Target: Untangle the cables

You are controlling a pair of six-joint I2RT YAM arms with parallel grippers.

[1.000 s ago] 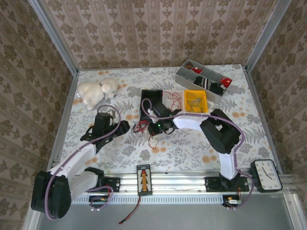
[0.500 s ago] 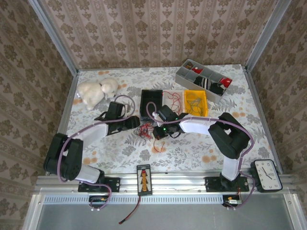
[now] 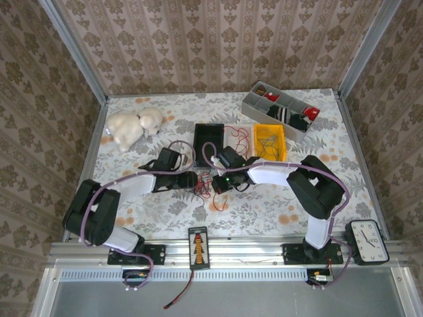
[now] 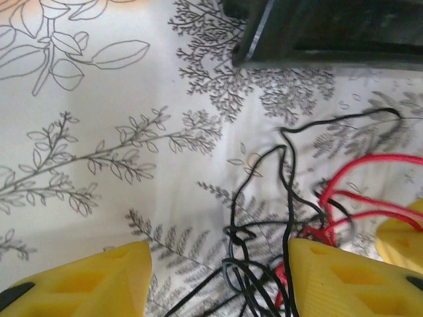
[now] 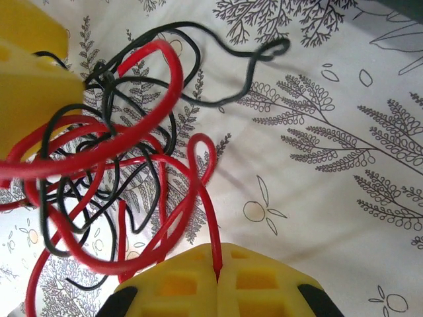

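The cables [image 3: 206, 185] are a small tangle of thin red and black wires at the table's middle, between my two grippers. My left gripper [image 3: 191, 179] has come up to the tangle from the left. In the left wrist view it [image 4: 221, 267] stands open, its yellow fingers [image 4: 99, 281] on either side of black loops [image 4: 254, 261]. Red strands [image 4: 370, 191] lie to the right. My right gripper [image 3: 219, 181] sits on the tangle's right side. In the right wrist view it [image 5: 217, 263] is shut on a red cable [image 5: 201, 198] that leads into the red and black loops [image 5: 99, 165].
A black tray [image 3: 209, 135], a yellow bin [image 3: 269, 140] and a grey divided box [image 3: 277, 107] stand behind the tangle. A white plush toy [image 3: 132, 125] lies at the back left. A clock [image 3: 367, 241] sits at the near right edge.
My left arm has moved a little to the right, bringing its gripper from just left of the tangle down to its black loops. My right gripper has stayed shut on the red cable and hardly moved.
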